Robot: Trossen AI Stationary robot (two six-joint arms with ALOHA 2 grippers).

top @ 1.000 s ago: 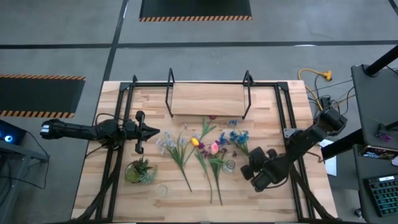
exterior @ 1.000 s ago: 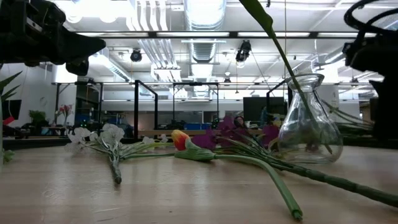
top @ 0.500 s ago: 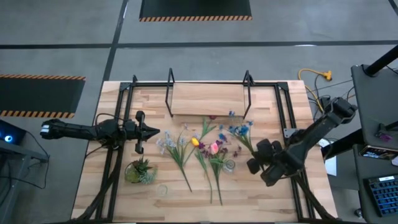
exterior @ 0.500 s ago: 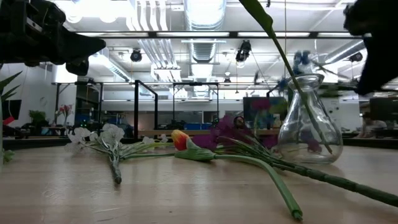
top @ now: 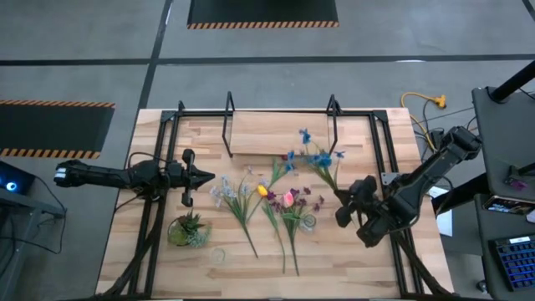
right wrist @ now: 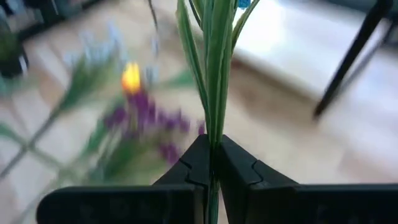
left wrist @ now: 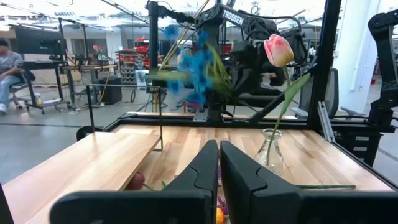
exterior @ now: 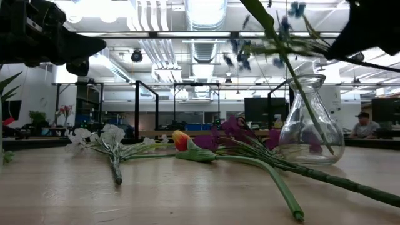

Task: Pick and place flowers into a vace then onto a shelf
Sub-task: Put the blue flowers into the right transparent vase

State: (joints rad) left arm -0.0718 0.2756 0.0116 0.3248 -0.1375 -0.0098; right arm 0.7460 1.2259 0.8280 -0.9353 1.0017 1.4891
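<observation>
Right wrist view only: right pincer (right wrist: 211, 163) clamped on blue flower stems (right wrist: 212, 81); left pincer (left wrist: 218, 163) closed, empty.

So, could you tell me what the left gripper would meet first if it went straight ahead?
Probably the glass vase holding a pink tulip; the left gripper, shut, points just beside it, though depth is unclear.
</observation>
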